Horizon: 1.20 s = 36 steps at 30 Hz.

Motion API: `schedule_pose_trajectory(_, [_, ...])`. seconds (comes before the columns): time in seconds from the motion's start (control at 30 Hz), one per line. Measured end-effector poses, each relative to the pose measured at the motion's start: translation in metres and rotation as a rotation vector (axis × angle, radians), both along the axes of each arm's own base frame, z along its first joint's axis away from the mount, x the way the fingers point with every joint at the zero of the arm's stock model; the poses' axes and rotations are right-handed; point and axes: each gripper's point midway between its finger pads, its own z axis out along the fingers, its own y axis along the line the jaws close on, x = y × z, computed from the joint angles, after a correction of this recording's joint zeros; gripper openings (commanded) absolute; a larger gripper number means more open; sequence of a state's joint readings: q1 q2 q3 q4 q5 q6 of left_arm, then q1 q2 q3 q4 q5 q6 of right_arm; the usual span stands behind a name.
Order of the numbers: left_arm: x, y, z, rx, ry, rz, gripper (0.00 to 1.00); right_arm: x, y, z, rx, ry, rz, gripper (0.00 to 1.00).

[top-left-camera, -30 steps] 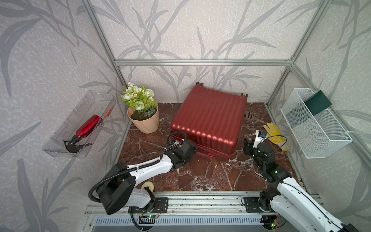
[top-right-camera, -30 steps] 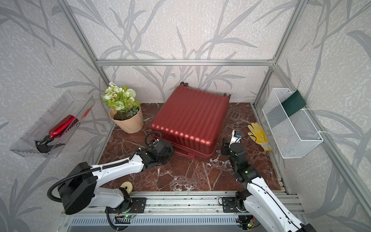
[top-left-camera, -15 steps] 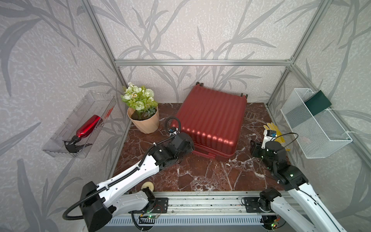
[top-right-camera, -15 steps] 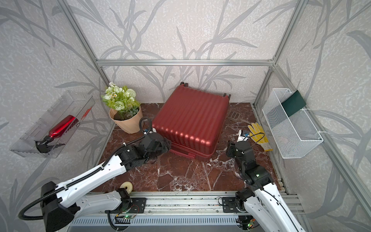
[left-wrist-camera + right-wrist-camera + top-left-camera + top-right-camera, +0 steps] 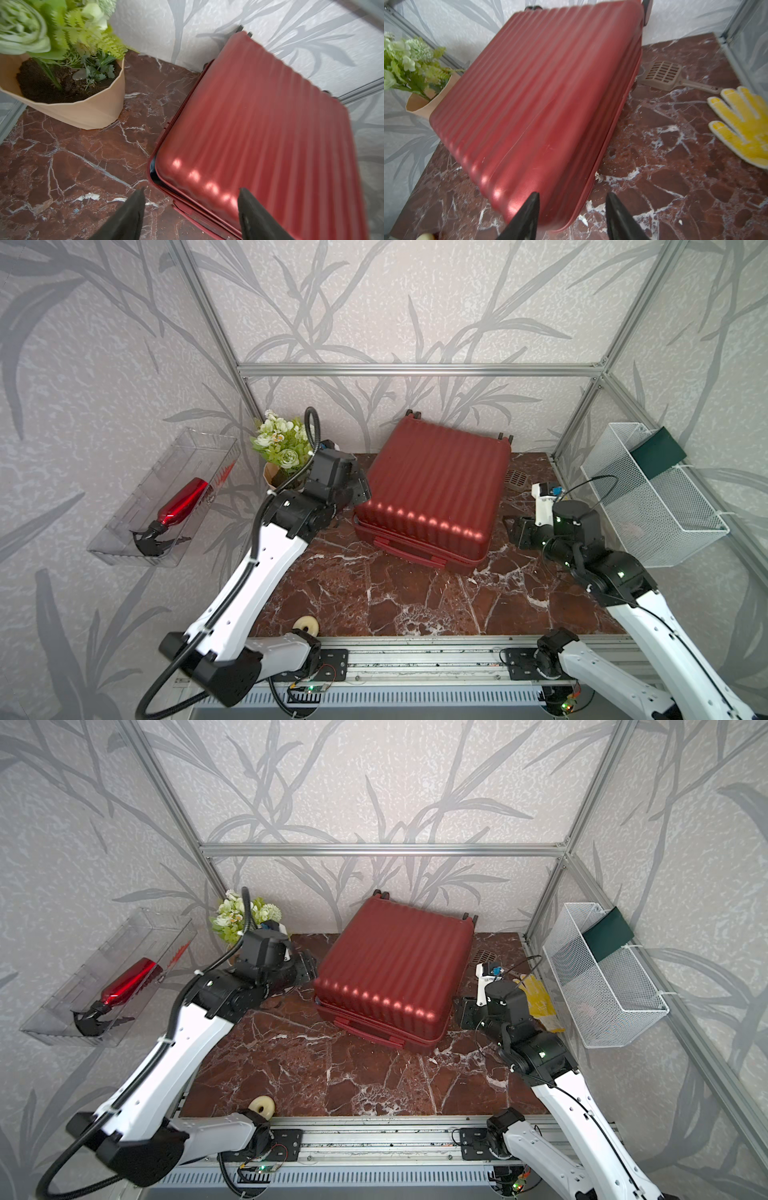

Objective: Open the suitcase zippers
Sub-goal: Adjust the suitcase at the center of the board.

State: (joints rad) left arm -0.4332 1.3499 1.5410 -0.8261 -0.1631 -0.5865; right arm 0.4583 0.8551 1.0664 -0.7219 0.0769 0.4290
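Suitcase [image 5: 436,489] handling comes first: its red shell looks hard and smooth, so a claw would likely slip on it, and it looks too big and heavy to lift. The soft part is the zippers [image 5: 176,112], a thin red track that runs round the seam between the two halves. The best place to pinch is, I think, a small pull tab [image 5: 598,176], like the pale one that sticks out of the seam on the right arm's side. It is tiny, so the pinch must be neat.

The suitcase is shiny red with ribs across its lid. It lies flat near the back wall of the worktop [image 5: 374,593], wheels toward the wall and handle toward the robot. At the near corner on the left arm's side the seam gapes a little and a bit of blue shows inside, so that stretch looks unzipped already.

Left claw [image 5: 192,189] is spread wide and empty, just beside that corner. Right claw [image 5: 573,194] is spread too, empty, near the other front corner but not touching it.

Further out, a flower pot [image 5: 272,475] stands beside the suitcase on the left. A beige scoop [image 5: 662,72] and a yellow glove [image 5: 741,124] lie on the right.
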Motion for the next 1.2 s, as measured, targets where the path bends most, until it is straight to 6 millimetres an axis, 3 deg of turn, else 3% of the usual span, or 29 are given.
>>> schedule_pose_trajectory(0.17, [0.064, -0.006, -0.051, 0.018, 0.136, 0.003, 0.77, -0.005, 0.012, -0.021, -0.04, 0.085, 0.034, 0.93])
schedule_pose_trajectory(0.2, [0.076, -0.004, -0.058, 0.017, 0.149, 0.003, 0.79, -0.005, 0.011, -0.026, -0.05, 0.102, 0.029, 0.95])
schedule_pose_trajectory(0.33, [0.104, 0.008, -0.076, 0.001, 0.167, 0.01, 0.88, 0.003, 0.016, -0.031, -0.065, 0.145, 0.02, 0.97])
schedule_pose_trajectory(0.53, [0.125, 0.011, -0.085, -0.096, 0.165, -0.019, 0.97, 0.024, 0.018, -0.035, -0.006, 0.175, -0.021, 0.99])
schedule_pose_trajectory(0.8, [0.13, -0.024, -0.095, -0.28, 0.17, -0.133, 0.99, 0.071, 0.012, -0.046, 0.131, 0.237, -0.07, 1.0])
schedule_pose_trajectory(0.93, [0.123, -0.038, -0.101, -0.349, 0.186, -0.186, 0.99, 0.089, 0.014, -0.047, 0.157, 0.244, -0.057, 1.0])
schedule_pose_trajectory(1.2, [0.107, -0.039, -0.103, -0.382, 0.148, -0.206, 0.99, 0.098, 0.029, -0.053, 0.191, 0.27, 0.032, 1.0])
